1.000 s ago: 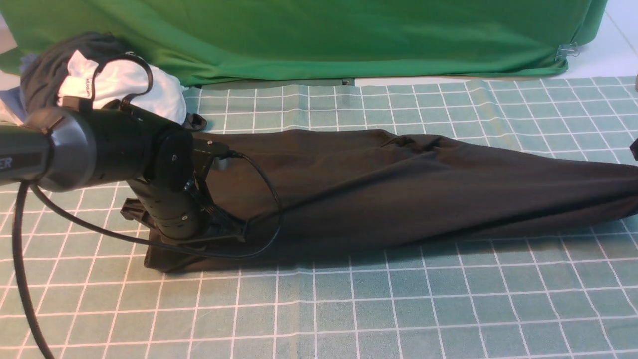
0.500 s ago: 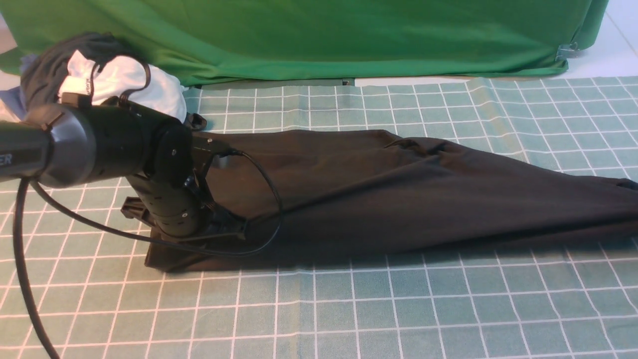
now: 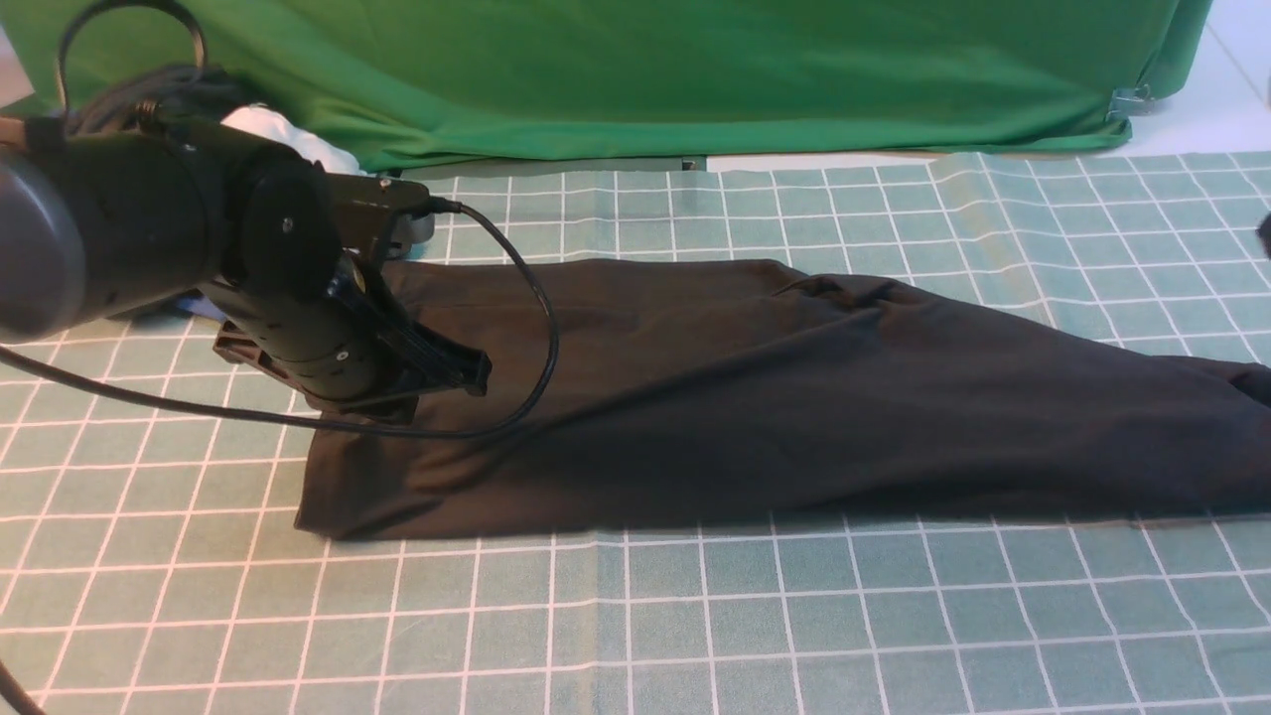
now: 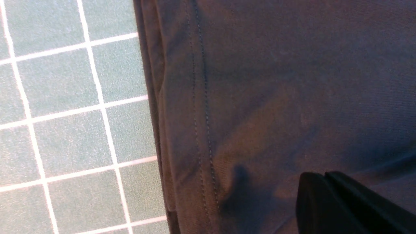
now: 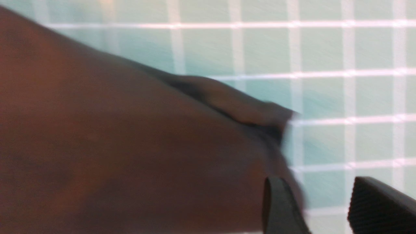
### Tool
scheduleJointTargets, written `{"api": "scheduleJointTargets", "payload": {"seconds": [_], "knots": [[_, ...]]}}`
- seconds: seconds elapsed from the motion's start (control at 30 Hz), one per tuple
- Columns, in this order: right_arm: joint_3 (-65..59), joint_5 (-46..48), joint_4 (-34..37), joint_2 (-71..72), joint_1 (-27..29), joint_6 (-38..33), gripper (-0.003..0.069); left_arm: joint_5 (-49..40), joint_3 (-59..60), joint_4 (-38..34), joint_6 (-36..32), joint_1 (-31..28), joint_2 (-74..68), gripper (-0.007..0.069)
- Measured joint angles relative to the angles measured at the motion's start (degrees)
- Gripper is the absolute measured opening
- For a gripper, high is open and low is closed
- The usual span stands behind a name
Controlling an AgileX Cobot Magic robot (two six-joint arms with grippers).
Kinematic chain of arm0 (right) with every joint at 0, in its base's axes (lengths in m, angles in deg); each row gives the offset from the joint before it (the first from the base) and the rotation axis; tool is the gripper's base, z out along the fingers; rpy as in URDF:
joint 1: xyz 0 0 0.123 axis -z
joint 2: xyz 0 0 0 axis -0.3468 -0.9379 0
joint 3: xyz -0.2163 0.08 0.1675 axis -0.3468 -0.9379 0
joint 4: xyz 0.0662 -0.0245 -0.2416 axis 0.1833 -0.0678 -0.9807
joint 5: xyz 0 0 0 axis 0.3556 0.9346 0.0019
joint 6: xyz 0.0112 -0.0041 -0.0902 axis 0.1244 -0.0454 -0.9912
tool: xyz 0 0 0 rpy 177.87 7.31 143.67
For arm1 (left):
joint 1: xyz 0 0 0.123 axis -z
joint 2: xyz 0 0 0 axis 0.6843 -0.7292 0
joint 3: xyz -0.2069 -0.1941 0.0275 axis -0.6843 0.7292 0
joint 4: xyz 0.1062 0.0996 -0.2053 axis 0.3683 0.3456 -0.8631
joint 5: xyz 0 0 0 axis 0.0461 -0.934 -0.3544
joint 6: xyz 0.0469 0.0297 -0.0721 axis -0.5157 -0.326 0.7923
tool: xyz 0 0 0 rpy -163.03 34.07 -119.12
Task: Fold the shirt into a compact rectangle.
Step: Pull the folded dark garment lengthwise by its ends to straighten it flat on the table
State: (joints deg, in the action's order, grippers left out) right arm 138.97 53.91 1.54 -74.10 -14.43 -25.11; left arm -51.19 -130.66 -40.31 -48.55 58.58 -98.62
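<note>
The black shirt (image 3: 794, 397), folded into a long band, lies flat across the checked cloth from left to right, its plain side up. My left gripper (image 3: 477, 372) hangs a little above the band's left end, shut with nothing in it. In the left wrist view its closed tips (image 4: 320, 177) hover over the shirt (image 4: 276, 81) near the stitched hem. My right gripper (image 5: 313, 188) is open and empty beside the shirt's narrow right end (image 5: 113, 146). In the front view only a dark sliver of it shows at the right edge (image 3: 1265, 233).
A green backdrop (image 3: 645, 79) hangs along the far side, with a metal clip (image 3: 1127, 99) at its right. A white garment (image 3: 283, 139) peeks out behind my left arm. The arm's cable (image 3: 541, 318) loops over the shirt. The checked cloth (image 3: 695, 616) covers the table.
My left gripper rose off the shirt's left end and drew back. My right gripper opened and let go of the right end, which dropped flat onto the cloth.
</note>
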Motion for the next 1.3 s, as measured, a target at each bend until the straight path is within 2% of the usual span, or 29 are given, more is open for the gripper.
{"api": "scheduleJointTargets", "payload": {"seconds": [0.07, 0.2, 0.27, 0.5, 0.53, 0.6, 0.63, 0.7, 0.77, 0.87, 1.17, 1.3], "knots": [[0.07, -0.40, 2.20, -1.95, -0.04, -2.00, 0.0321, 0.00, 0.00, -0.09, 0.00, 0.00, 0.00, 0.0011], [1.24, -0.95, 3.51, -8.38, -0.05, -3.66, 0.0432, -0.40, 0.00, -0.14, 0.00, 0.00, 0.00, 0.0011], [1.35, -1.17, 3.51, -10.60, -0.05, -4.02, 0.0459, -0.57, 0.00, -0.14, 0.00, 0.00, 0.00, 0.0011], [1.70, -2.26, 3.62, -14.01, -0.05, -4.13, 0.0449, -0.76, 0.00, -0.04, 0.00, 0.00, 0.00, 0.0011], [1.70, -2.26, 3.69, -14.27, -0.05, -4.28, 0.0426, -0.76, 0.00, -0.04, 0.00, 0.00, 0.00, 0.0011], [1.70, -2.74, 3.74, -14.62, -0.05, -4.98, 0.0332, -0.64, 0.00, -0.04, -0.05, 0.00, 0.00, 0.0011], [1.70, -2.74, 3.74, -14.62, -0.05, -5.13, 0.0321, -0.61, 0.00, -0.04, -0.05, 0.00, 0.00, 0.0011], [1.70, -2.91, 3.74, -14.82, 0.11, -6.54, 0.0125, -0.42, 0.00, -0.04, -0.05, 0.00, 0.00, 0.0011], [1.70, -2.91, 3.74, -14.73, 0.29, -6.94, 0.0046, -0.42, 0.00, -0.04, -0.05, 0.00, 0.00, 0.0011], [1.70, -2.50, 3.74, -13.38, 0.30, -7.18, 0.0010, -0.51, 0.00, -0.04, -0.11, 0.00, 0.00, 0.0011], [1.70, -5.58, 3.74, -8.14, 1.17, -7.24, 0.0008, -1.01, 0.00, -0.04, -0.67, 0.00, 0.00, 0.0011], [1.70, -6.57, 3.52, -9.68, 3.34, -7.12, 0.0008, -1.01, 0.00, -0.04, -0.67, 0.00, 0.00, 0.0011]]}}
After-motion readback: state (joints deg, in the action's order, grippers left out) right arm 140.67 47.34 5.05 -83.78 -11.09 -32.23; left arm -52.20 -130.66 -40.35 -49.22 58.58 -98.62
